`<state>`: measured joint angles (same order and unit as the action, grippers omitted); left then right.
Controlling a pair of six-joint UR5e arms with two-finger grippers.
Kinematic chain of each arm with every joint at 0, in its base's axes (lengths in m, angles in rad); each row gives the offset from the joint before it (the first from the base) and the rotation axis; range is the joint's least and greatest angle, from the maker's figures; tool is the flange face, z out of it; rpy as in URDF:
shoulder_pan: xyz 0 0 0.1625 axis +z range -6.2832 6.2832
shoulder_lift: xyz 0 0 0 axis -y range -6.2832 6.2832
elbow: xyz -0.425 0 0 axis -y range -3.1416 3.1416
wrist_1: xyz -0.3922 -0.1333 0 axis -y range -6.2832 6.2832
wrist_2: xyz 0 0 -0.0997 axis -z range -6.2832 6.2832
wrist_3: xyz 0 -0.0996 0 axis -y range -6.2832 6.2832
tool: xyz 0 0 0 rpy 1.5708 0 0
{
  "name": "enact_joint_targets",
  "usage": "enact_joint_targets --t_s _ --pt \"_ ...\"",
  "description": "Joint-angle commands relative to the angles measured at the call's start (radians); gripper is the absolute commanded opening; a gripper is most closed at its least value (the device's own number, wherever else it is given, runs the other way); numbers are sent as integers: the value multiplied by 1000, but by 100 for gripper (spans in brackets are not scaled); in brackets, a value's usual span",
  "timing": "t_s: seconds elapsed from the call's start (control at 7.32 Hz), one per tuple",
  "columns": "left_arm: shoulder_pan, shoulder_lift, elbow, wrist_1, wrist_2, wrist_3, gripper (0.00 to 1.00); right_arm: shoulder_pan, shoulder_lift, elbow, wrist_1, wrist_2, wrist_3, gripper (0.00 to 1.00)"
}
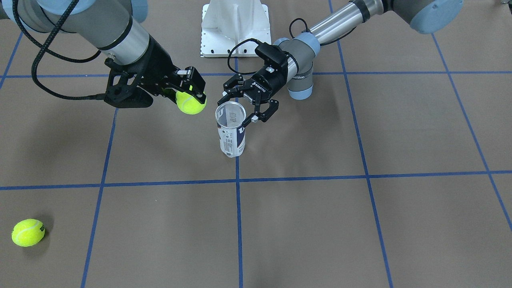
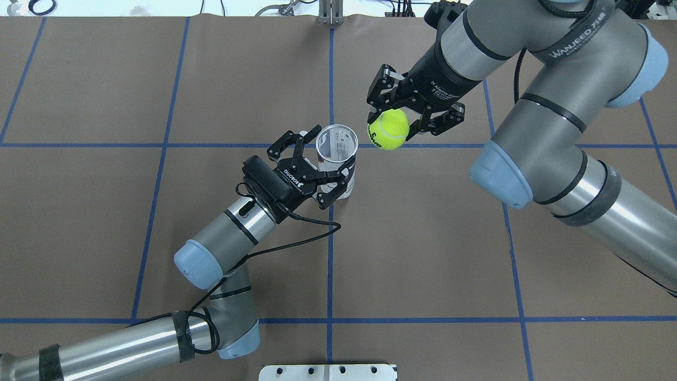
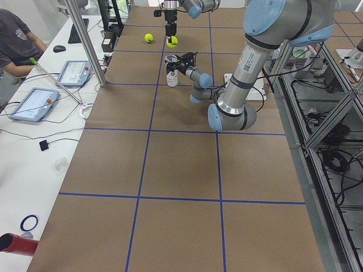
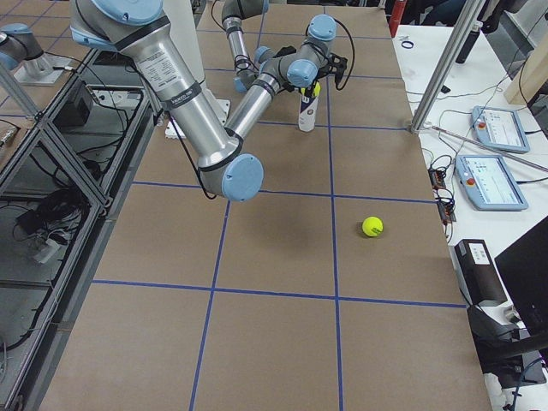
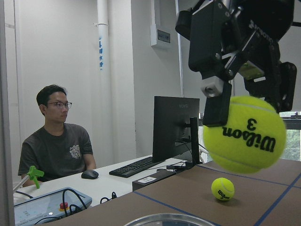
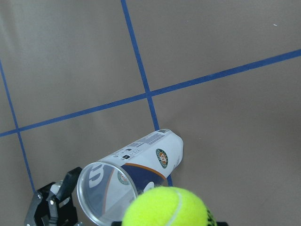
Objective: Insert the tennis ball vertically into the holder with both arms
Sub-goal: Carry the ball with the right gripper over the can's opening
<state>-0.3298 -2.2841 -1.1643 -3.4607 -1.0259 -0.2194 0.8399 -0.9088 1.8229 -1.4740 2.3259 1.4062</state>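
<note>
Beside holder, right pincer clamped on ball, left pincer clamping holder, spare ball apart

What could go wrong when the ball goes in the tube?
The tennis ball in the right gripper hangs beside the holder, not over it. The opening looks barely wider, so the ball might hit the rim and bounce off.
The holder is tall and thin; I can't tell if the left gripper grips it, so a bump might tip it.

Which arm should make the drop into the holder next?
Right. The right fingers hold a tennis ball close beside the open top of the holder; the left fingers flank the holder, seemingly steadying it upright.
</note>
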Motion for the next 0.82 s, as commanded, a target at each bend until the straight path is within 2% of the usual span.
enact_joint_targets --t_s 0.0,0.68 --pt "0 2 0 0 1 0 86 -15 34 -27 3 -17 0 0" --pt "0 0 0 0 1 0 85 -77 123 -100 3 -117 36 0"
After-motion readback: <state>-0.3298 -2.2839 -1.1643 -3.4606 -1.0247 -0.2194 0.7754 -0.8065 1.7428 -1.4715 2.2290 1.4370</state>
